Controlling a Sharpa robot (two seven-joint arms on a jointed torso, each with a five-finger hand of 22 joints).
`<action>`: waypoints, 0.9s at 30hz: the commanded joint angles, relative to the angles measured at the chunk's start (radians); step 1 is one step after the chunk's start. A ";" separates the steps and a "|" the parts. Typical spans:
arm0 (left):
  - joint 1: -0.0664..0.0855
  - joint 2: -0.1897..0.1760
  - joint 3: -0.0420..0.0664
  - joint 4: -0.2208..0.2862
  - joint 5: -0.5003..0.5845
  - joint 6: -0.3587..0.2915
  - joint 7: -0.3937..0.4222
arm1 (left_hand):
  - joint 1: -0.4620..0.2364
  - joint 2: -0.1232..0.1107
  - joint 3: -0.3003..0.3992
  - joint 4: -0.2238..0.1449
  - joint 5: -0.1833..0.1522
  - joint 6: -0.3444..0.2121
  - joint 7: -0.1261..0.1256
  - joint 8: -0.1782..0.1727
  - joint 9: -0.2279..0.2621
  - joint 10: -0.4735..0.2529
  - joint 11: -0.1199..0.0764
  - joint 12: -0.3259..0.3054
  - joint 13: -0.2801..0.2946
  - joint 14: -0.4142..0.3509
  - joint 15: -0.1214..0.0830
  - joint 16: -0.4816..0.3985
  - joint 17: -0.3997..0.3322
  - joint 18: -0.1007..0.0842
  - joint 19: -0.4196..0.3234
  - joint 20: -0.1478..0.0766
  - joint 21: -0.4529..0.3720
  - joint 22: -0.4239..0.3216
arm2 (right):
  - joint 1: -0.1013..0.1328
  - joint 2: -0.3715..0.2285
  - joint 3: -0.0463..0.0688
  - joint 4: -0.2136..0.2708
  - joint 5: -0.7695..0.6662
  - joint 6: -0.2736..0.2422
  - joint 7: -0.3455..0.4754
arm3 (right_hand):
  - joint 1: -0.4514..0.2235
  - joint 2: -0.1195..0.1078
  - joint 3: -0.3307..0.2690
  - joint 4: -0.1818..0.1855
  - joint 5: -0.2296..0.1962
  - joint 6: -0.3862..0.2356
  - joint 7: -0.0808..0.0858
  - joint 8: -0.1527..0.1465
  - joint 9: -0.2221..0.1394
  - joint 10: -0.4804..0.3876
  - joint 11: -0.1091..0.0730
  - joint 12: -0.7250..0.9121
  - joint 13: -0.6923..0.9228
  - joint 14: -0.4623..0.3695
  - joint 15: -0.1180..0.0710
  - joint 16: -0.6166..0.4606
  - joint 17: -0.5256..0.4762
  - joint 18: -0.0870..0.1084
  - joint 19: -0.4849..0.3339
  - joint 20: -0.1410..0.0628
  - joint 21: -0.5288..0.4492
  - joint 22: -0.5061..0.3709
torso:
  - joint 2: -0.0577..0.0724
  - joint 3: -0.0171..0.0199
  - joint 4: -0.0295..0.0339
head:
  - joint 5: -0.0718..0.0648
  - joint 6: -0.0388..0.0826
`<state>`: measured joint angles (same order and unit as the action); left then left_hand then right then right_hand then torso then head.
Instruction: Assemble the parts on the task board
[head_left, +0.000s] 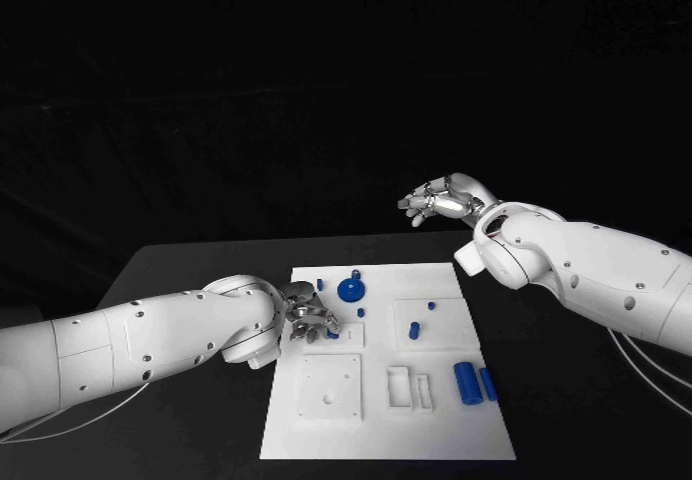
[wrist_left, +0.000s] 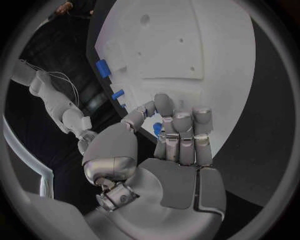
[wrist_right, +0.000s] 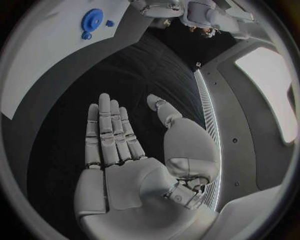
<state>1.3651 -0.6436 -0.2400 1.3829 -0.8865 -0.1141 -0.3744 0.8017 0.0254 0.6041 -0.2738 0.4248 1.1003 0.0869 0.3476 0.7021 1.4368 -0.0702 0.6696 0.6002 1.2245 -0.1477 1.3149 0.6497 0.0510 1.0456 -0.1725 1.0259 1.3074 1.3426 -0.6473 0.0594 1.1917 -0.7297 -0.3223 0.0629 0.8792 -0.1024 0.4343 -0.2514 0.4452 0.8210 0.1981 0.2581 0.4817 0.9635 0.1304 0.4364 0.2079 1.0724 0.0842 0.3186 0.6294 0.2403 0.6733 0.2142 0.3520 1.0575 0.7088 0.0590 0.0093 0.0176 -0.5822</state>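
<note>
The white task board (head_left: 433, 430) lies in the middle of the black table. My left hand (head_left: 307, 312) hovers over the board's left edge. Its fingers are curled, and in the left wrist view it (wrist_left: 169, 150) pinches a small blue part (wrist_left: 157, 128) between thumb and fingers. My right hand (head_left: 444, 200) is raised beyond the board's far right corner; it (wrist_right: 125, 160) is flat and empty. A blue round disc (head_left: 351, 291) (wrist_right: 92, 20) stands near the board's far edge. Two blue cylinders (head_left: 464, 382) lie at the board's right side.
Small blue pegs (head_left: 414, 329) lie scattered on the board's middle and far part. A raised white square plate (head_left: 329, 385) and slotted white blocks (head_left: 408, 388) sit on the near half. Bare black table (head_left: 188, 270) surrounds the board.
</note>
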 joint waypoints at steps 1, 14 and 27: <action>-0.003 0.005 -0.001 0.001 0.002 0.028 0.008 | -0.009 0.002 0.001 0.005 -0.005 0.122 -0.081 -0.003 0.003 -0.021 -0.032 0.005 0.004 0.050 -0.059 0.010 0.001 0.019 0.008 -0.103 0.005 0.013 | -0.001 0.002 0.001 -0.001 0.001 0.015 -0.001 | -0.009 0.002 -0.005 0.001 -0.005 -0.007 0.001 0.007 -0.002 0.001 0.003 -0.006 -0.002 0.001 0.004 -0.006 -0.001 0.001 -0.002 0.005 -0.007 -0.001 | 0.000 -0.0002 0.0009 | 0.000 -0.001; -0.005 0.005 -0.001 0.005 -0.004 0.007 0.017 | -0.002 0.011 0.005 -0.001 -0.002 0.133 -0.085 0.000 0.006 -0.016 -0.036 0.013 0.013 0.055 -0.062 0.021 0.004 0.022 0.012 -0.105 0.011 0.015 | -0.004 0.004 0.001 -0.004 0.001 0.016 0.000 | -0.009 0.002 -0.005 0.001 -0.005 -0.007 0.001 0.007 -0.002 0.001 0.003 -0.006 -0.003 0.001 0.004 -0.006 -0.002 0.001 -0.003 0.005 -0.007 -0.001 | 0.000 -0.0004 0.0001 | 0.001 -0.003; -0.005 0.008 -0.001 0.000 -0.011 0.014 0.011 | -0.001 0.010 0.003 -0.004 -0.015 0.149 -0.092 0.005 0.014 -0.011 -0.042 0.032 0.033 0.062 -0.069 0.044 0.008 0.026 0.019 -0.106 0.024 0.018 | -0.006 0.007 0.001 -0.005 0.001 0.018 0.000 | -0.008 0.003 -0.005 0.001 -0.004 -0.007 0.001 0.007 -0.002 0.001 0.004 -0.006 -0.005 0.001 0.004 -0.007 -0.002 0.002 -0.003 0.005 -0.007 -0.001 | 0.000 0.0008 0.0009 | 0.001 -0.006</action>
<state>1.3631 -0.6406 -0.2397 1.3800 -0.8907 -0.1150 -0.3728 0.7938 0.0252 0.6056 -0.2763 0.4095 1.1120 0.0766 0.3477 0.7153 1.4488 -0.0823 0.6976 0.6312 1.2336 -0.1568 1.3555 0.6568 0.0643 1.0568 -0.1772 1.0452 1.3079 1.3376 -0.6426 0.0595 1.1878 -0.7297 -0.3148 0.0598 0.8793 -0.1024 0.4343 -0.2514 0.4453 0.8210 0.1980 0.2581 0.4809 0.9634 0.1304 0.4364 0.2042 1.0723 0.0841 0.3155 0.6287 0.2403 0.6733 0.2141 0.3481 1.0577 0.7087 0.0590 0.0094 0.0190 -0.5877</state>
